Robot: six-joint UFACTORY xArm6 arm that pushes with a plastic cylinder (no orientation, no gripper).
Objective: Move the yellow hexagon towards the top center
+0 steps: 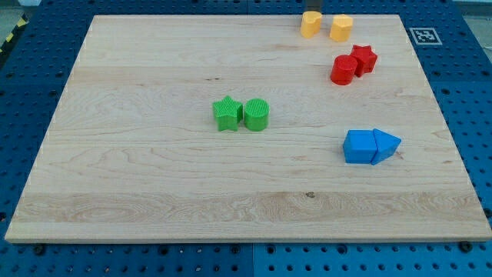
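Observation:
The yellow hexagon (310, 24) sits near the view's top edge, right of centre. A second yellow block, heart-like in shape (341, 28), sits just to its left, a small gap apart. A short dark piece of the rod shows at the very top of the view. My tip (311, 12) is right behind the heart-like block's top side, touching it or nearly so.
A red star (364, 58) and a red cylinder (344, 70) touch each other below the yellow blocks. A green star (227, 114) and a green cylinder (257, 115) stand side by side mid-board. A blue cube (358, 147) and a blue triangle (387, 145) touch at the right. The wooden board (154, 192) ends just above the yellow blocks.

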